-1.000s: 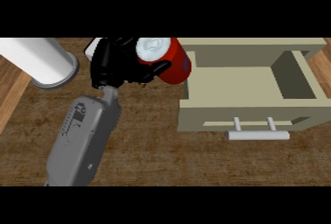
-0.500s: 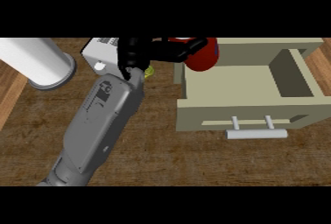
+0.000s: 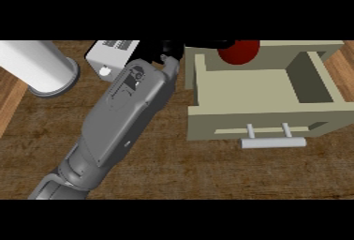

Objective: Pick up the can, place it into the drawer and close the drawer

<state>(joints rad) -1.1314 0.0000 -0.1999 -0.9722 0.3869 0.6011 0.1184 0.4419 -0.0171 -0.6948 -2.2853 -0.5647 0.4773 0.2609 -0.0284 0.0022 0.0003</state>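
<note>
In the head view, a single grey forearm (image 3: pixel 121 117) rose from the lower left of the counter (image 3: pixel 173 168) and slanted up toward the far edge. The view alone did not settle which arm it was. Its black hand (image 3: pixel 181 47) showed only as a dark patch at the upper edge of the scene, just left of the red can (image 3: pixel 239 50). Whether its fingers were curled round the can or straight could not be told, since most of the hand was cut off at that edge.

The can sat at the far wall of the beige drawer (image 3: pixel 262 117), over the drawer's back left corner, with only its lower red part in sight. The drawer stood pulled open on the right half of the counter, its inner floor bare and pale, a shaded side wall along its right side. Its pale bar handle (image 3: pixel 273 142) faced the near edge.

A white cylinder (image 3: pixel 38 65) lay at the counter's far left corner. A white box (image 3: pixel 110 56) stood between the cylinder and the drawer, partly under the wrist.
</note>
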